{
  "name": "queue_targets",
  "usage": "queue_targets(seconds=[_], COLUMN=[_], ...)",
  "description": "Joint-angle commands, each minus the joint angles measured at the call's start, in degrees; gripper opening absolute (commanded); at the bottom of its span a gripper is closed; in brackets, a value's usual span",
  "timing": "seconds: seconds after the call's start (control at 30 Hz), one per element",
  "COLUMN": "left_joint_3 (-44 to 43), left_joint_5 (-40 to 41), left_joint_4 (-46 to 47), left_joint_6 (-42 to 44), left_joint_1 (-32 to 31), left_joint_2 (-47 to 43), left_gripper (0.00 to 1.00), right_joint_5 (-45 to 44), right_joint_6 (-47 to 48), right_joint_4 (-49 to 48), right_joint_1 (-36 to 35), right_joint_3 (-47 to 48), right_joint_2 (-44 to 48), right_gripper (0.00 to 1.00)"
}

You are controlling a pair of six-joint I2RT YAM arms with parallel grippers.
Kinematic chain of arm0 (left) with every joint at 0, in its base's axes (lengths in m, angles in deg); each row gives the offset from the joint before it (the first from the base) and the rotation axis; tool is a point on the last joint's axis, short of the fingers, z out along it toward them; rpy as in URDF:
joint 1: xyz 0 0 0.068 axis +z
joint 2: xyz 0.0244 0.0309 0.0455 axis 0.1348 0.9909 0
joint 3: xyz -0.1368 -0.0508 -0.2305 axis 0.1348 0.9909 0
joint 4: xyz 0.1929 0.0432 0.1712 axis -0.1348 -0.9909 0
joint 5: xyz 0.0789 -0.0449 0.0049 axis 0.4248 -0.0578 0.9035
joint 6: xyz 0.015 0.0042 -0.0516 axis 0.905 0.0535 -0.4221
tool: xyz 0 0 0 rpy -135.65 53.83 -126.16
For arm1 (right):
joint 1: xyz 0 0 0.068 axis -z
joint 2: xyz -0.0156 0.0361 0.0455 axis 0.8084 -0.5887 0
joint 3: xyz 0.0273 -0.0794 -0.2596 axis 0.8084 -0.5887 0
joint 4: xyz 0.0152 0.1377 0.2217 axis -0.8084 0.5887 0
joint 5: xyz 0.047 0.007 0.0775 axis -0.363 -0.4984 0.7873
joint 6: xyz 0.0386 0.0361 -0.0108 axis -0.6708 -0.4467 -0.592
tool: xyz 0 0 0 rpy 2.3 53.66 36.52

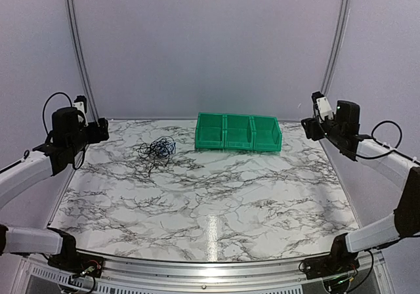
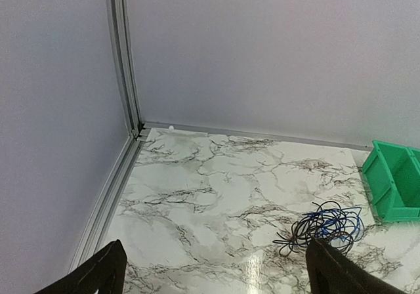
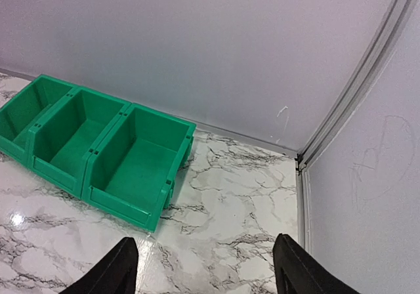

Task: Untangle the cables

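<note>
Lying tangled near the far table edge (image 1: 164, 121), cables (image 1: 156, 149) left of bins (image 1: 237, 131)

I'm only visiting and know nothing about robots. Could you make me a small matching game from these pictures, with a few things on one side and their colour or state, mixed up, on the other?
Things:
1. cables
2. bins
3. left gripper
4. table

Descriptions:
A. white with dark veins
B. black and blue, in a tangle
C. open, holding nothing
D. green, three side by side

Pairs: 1-B, 2-D, 3-C, 4-A
</note>
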Motion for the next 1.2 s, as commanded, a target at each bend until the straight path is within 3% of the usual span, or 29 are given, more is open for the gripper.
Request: queue_targets(seconds=[0.0,0.07,0.17,0.33,0.43,0.63,0.87,1.03,1.17], left_joint_3=[0.05,0.00,-0.56,-2.47,-3.14,-10.65,-16.68,-24.71,-30.81], left_joint_5=[-5.18,-7.18,-11.51,-15.62,-14.46,-7.35,-8.14,-10.44,-14.46], left_joint_4=[3.90,4.34,4.21,4.66,3.84,-5.25,-5.49,-3.04,-4.08], left_joint_6=[-4.08,-3.98,-5.36,-6.84,-8.63,-11.92,-15.37,-10.63,-3.60], left_joint_1=[1.66,2.21,2.73,0.34,-1.17,-4.54,-5.61,-8.68,-9.88], left_joint_2=[3.41,5.06,7.71,12.11,14.16,20.88,29.55,37.24,43.43], left_gripper=[0.98,0.92,0.74,0.59,0.60,0.73,0.85,0.81,0.70], right_joint_5=[2.74,3.91,7.75,17.08,21.78,29.74,33.62,33.41,34.63], right_joint_6=[-0.45,-0.08,2.44,6.46,7.49,9.79,12.92,14.88,15.25], right_joint_4=[-5.16,-6.07,-5.25,-3.08,-1.74,2.29,8.22,9.28,9.98], right_joint_1=[2.06,2.69,3.37,3.99,4.08,3.65,0.29,-1.93,-2.47], right_joint_3=[-0.74,-1.24,-1.28,-1.12,-0.42,1.43,4.39,4.66,4.87], right_joint_2=[-1.61,-2.13,-3.24,-5.05,-6.27,-10.06,-13.42,-13.21,-13.81], right_gripper=[0.74,0.86,0.94,0.94,0.92,0.87,0.83,0.81,0.77])
